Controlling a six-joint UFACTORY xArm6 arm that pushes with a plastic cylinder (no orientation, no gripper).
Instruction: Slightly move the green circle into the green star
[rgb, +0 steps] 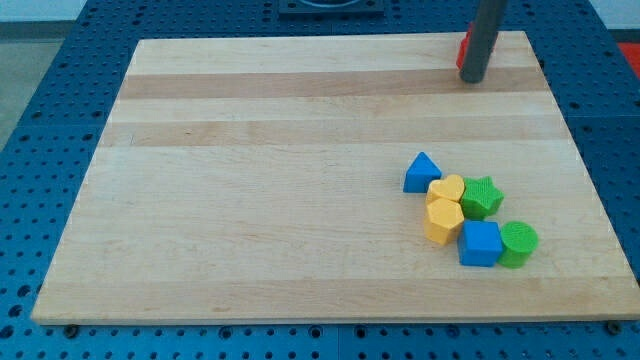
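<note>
Camera view shows a wooden board (300, 150) on a blue pegboard table (60, 100). Near the frame's upper right, my tip (472, 79) rests on the board, a bare rod with no jaws to open or close, touching nothing but hiding most of a red block (463, 47) just behind it. Well apart, at lower right, the other blocks cluster: blue triangle (421, 172), yellow heart (446, 189), yellow hexagon (443, 220), green star (482, 196), blue cube (480, 243). The green circle (518, 243) sits just below the green star, touching the cube's right side.
</note>
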